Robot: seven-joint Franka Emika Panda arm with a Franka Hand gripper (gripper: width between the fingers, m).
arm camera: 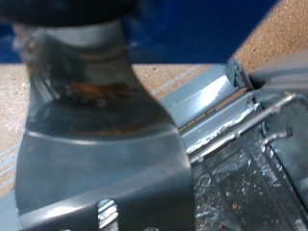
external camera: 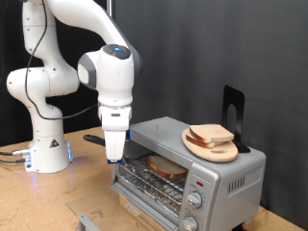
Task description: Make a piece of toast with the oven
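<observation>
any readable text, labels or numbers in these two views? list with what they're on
No text can be read in either view.
Robot base: a small dark triangular sign, too small to read.
Oven: markings around the two knobs and a small red mark, too small to read.
Wrist view: blurred, shows only a metal spatula blade and the oven's rack, no lettering.

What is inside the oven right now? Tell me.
Inside the oven, a piece of toast lies on the wire rack. The tool hangs at the open front. The oven's roof hides the back of the rack; on the roof sits a round board with more bread.
</observation>
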